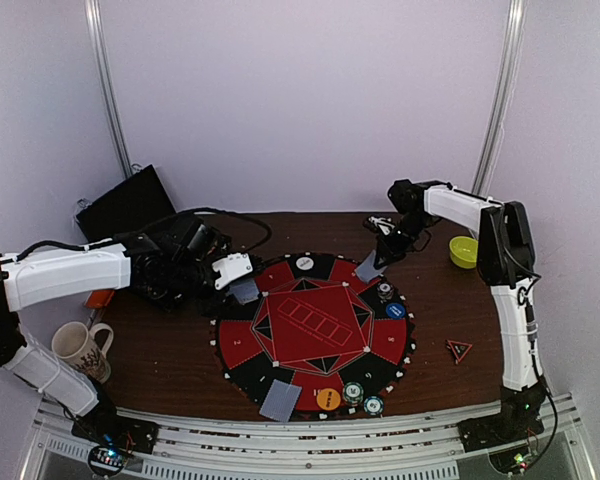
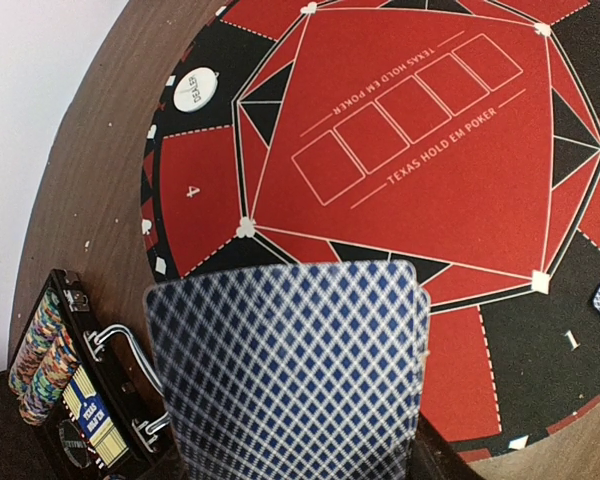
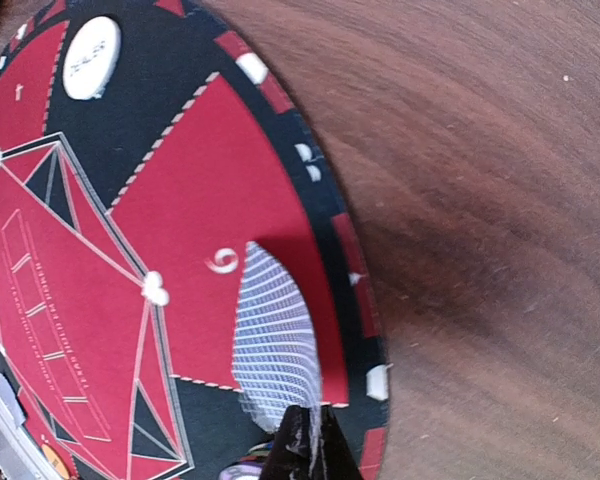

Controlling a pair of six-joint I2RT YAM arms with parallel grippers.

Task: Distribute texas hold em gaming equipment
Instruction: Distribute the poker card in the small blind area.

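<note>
Both arms hold a playing card at the Texas Hold'em mat (image 1: 310,335) on the desk (image 1: 170,350).
The left pincer (image 1: 242,279) is clamped on a blue-backed card (image 2: 290,370) above the mat's left rim. The right pincer (image 3: 305,442) is squeezed fully closed on a bent card (image 3: 273,345) over a red segment at the mat's far right. A third card (image 1: 280,400) and an orange button (image 1: 328,398) lie on the mat's near edge.
</note>
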